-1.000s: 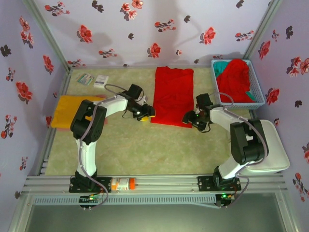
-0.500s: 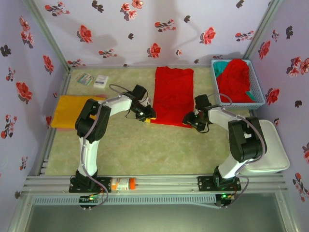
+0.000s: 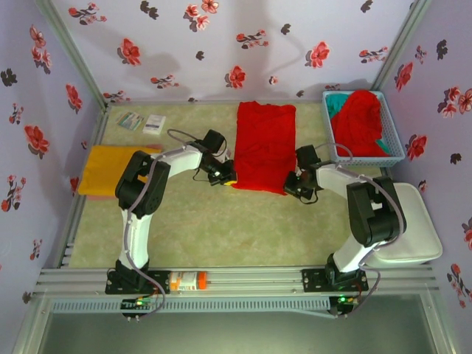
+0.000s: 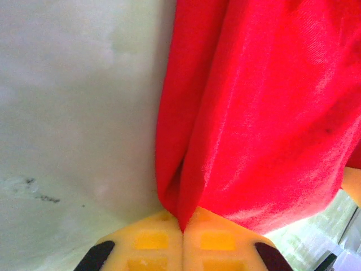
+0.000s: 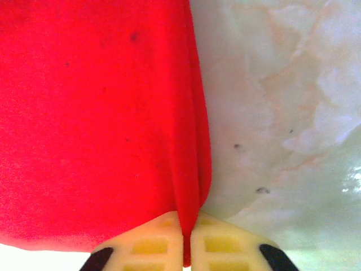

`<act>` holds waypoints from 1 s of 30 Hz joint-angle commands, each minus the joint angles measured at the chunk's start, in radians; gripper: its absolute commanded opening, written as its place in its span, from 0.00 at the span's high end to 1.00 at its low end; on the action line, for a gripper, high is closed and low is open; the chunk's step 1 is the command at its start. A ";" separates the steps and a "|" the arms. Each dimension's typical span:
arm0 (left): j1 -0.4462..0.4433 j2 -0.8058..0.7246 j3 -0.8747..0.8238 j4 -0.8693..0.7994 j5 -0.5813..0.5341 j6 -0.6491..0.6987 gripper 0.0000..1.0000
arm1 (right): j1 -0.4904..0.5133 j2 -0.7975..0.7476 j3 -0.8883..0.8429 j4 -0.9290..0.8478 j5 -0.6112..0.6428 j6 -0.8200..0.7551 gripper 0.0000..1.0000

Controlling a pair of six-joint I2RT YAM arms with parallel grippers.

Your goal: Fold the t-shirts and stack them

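- Lilac walls printed with red and dark flowers close in a pale green marbled table surface [image 3: 206, 221].
- At the far left edge lies a flat orange-yellow cloth t-shirt [image 3: 103, 171], folded into a rectangle (its right end passes under the left arm).
- Behind it, near the back wall, a small greenish card [image 3: 130, 120] and a small white card [image 3: 154, 123] sit side by side.
- Next comes the left gripper [image 3: 227, 175], low at the near-left corner of a bright red cloth t-shirt [image 3: 264, 140]. In the left wrist view its yellow pads [image 4: 152, 243] are pressed together, with a fold of the red cloth pinched between them.
- That shirt lies lengthwise in the middle of the table, its far end close to the back wall.
- At its near-right corner is the right gripper [image 3: 293, 186]. In the right wrist view its pale pads [image 5: 217, 245] are likewise clamped on the shirt's folded edge (the cloth runs straight into the seam between them).
- In the back right corner a blue plastic mesh basket [image 3: 394, 147] holds a crumpled red t-shirt [image 3: 360, 118] heaped over a teal t-shirt [image 3: 338, 101].
- Nearer, at the right edge, a white plastic box [image 3: 420, 236] sits just beside the right arm.
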 commanded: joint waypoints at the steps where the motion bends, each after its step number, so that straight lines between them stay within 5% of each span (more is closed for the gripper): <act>1: -0.006 -0.019 -0.018 0.012 -0.033 -0.017 1.00 | 0.014 -0.019 0.004 -0.027 0.009 -0.004 1.00; 10: -0.024 -0.212 -0.234 0.070 -0.073 -0.064 1.00 | 0.032 -0.177 -0.088 -0.100 0.012 -0.014 1.00; 20: -0.165 -0.459 -0.579 0.267 -0.134 -0.269 1.00 | 0.184 -0.416 -0.196 -0.276 0.062 0.048 1.00; 30: -0.329 -0.832 -0.662 0.077 -0.361 -0.453 1.00 | 0.289 -0.723 -0.136 -0.502 0.117 0.177 1.00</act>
